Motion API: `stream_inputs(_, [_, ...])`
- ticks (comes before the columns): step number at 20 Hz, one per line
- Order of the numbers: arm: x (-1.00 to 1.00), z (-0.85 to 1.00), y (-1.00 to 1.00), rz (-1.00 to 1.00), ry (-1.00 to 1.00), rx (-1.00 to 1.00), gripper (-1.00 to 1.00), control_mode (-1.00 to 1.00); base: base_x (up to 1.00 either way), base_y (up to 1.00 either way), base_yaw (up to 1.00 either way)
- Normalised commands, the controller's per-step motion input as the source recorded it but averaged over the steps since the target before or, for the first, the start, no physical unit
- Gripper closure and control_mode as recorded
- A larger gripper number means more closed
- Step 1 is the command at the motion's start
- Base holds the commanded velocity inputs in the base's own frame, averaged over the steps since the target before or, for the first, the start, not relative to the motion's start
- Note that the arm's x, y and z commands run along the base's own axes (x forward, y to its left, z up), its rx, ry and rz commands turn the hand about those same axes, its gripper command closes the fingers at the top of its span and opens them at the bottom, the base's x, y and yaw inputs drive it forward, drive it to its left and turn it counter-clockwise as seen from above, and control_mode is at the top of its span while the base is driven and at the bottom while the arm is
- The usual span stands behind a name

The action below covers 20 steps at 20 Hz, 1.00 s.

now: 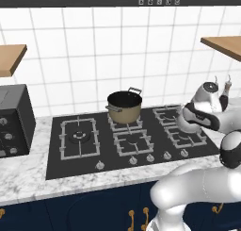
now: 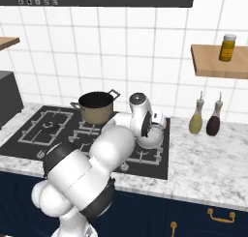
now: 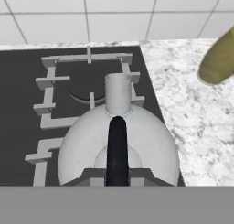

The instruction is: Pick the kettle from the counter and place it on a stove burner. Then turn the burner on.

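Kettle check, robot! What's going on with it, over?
End effector straddling the black arched handle of the small silvery-white dome kettle. Kettle over the black cooktop's right-hand grates. Tan black-rimmed pot sits apart, on the middle rear burner.

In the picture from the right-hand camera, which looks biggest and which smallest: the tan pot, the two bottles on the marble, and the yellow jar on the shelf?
Largest to smallest:
1. The pot.
2. The olive bottle and the dark bottle look alike, so no ranking.
3. The yellow jar.
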Motion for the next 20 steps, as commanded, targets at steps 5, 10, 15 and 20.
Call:
stream_inputs(5, [0.09,-0.11,0.0,0.0,0.0,0.0,1.0,-1.0,0.0,0.0,0.0])
stream_inputs(10, [0.05,-0.22,0.0,0.0,0.01,0.0,1.0,-1.0,0.0,0.0,0.0])
stream_inputs(15, [0.02,-0.1,0.09,0.0,0.03,0.0,1.0,-1.0,0.0,0.0,0.0])
stream_inputs(20, [-0.19,0.0,0.09,0.01,0.0,0.0,1.0,-1.0,0.0,0.0,0.0])
